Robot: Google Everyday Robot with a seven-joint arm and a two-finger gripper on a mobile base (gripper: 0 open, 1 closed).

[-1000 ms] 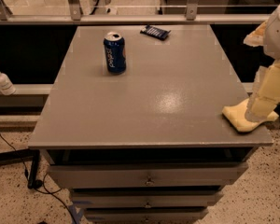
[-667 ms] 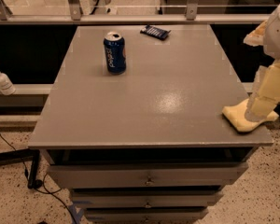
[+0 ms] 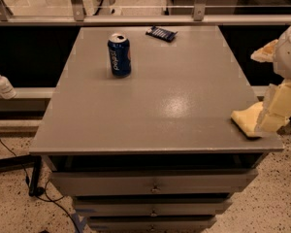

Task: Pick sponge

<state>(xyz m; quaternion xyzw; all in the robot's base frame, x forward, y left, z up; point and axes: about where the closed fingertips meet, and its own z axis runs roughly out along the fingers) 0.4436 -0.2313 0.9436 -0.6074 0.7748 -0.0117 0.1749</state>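
1. Drawer stack (image 3: 153, 189): grey, under the table's front edge.
2. Floor (image 3: 9, 212): speckled, with a black cable (image 3: 19, 164) trailing at the left.
3. Table (image 3: 160, 106): grey, flat top with a dull sheen.
4. Sponge (image 3: 243, 120): pale yellow, lay flat at the near right corner of the table, close to the edge.
5. Gripper (image 3: 271, 118): pale yellow, blocky, came in from the right and was held above the sponge's right end. It was open.
6. White bottle (image 3: 1, 84): on a low ledge left of the table.
7. Blue can (image 3: 119, 55): upright, far left part of the table, well apart from the sponge.
8. Dark blue packet (image 3: 161, 33): flat, near the far edge.
9. Rail (image 3: 136, 19): metal, with posts, behind the table.
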